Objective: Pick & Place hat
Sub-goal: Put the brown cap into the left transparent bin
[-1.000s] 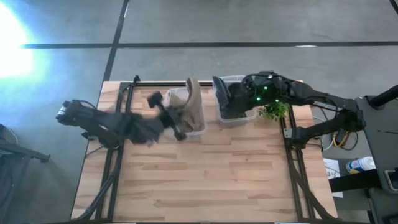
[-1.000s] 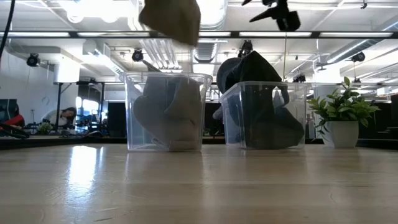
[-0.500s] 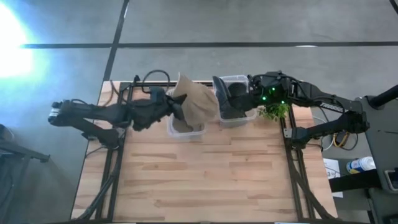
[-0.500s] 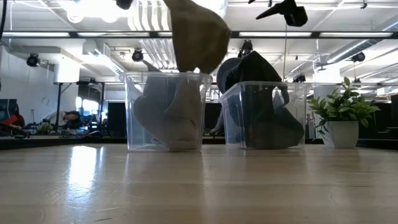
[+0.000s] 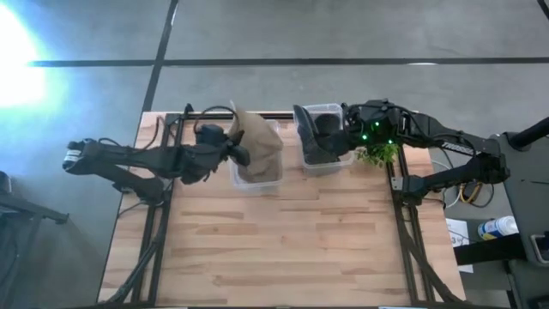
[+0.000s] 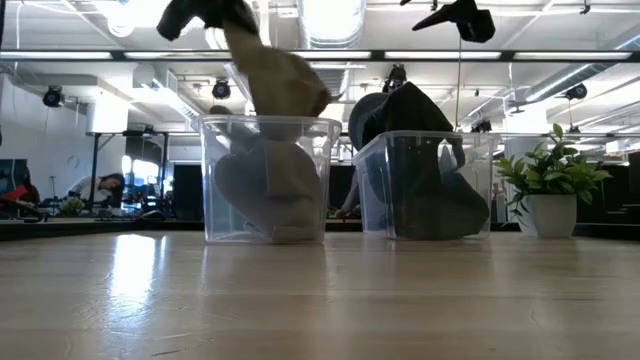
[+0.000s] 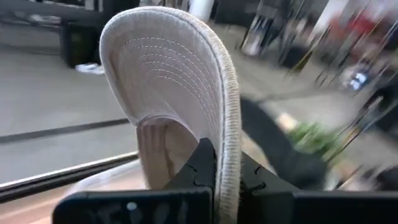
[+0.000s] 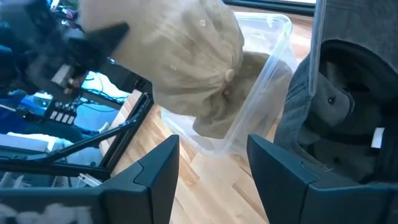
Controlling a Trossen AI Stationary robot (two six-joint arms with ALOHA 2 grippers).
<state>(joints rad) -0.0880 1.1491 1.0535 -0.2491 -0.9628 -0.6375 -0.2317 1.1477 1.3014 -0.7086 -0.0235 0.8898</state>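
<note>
A tan cap [image 5: 255, 142] hangs over the left clear bin [image 5: 257, 178] at the table's far side. My left gripper [image 5: 233, 151] reaches in from the table's left and is shut on it. In the low view the cap [image 6: 283, 82] dips to the rim of that bin [image 6: 215, 180], where another tan hat [image 6: 262, 190] lies on the bottom. My right gripper [image 8: 211, 177] is open and hovers above the right bin [image 5: 324, 163], which holds dark hats [image 8: 348, 106]. My left gripper pinches the cap's stiff brim [image 7: 225, 146] at its edge, one finger on each face. It comes from the table's left, slanting slightly down. The cap is lifted clear and hangs crown-down from the gripper, with its lowest part [image 6: 290, 112] at the bin's rim.
A small potted plant [image 5: 377, 154] stands to the right of the right bin, close under the right arm. The two bins sit side by side along the far edge. Bare wooden tabletop [image 5: 283, 240] stretches toward the near edge.
My left gripper has carried the tan cap from high above the left bin downward, turning as it went. The cap swung out toward the right bin, then came back, and now hangs lower with its crown at the left bin's rim. The gripper stays shut on the brim.
</note>
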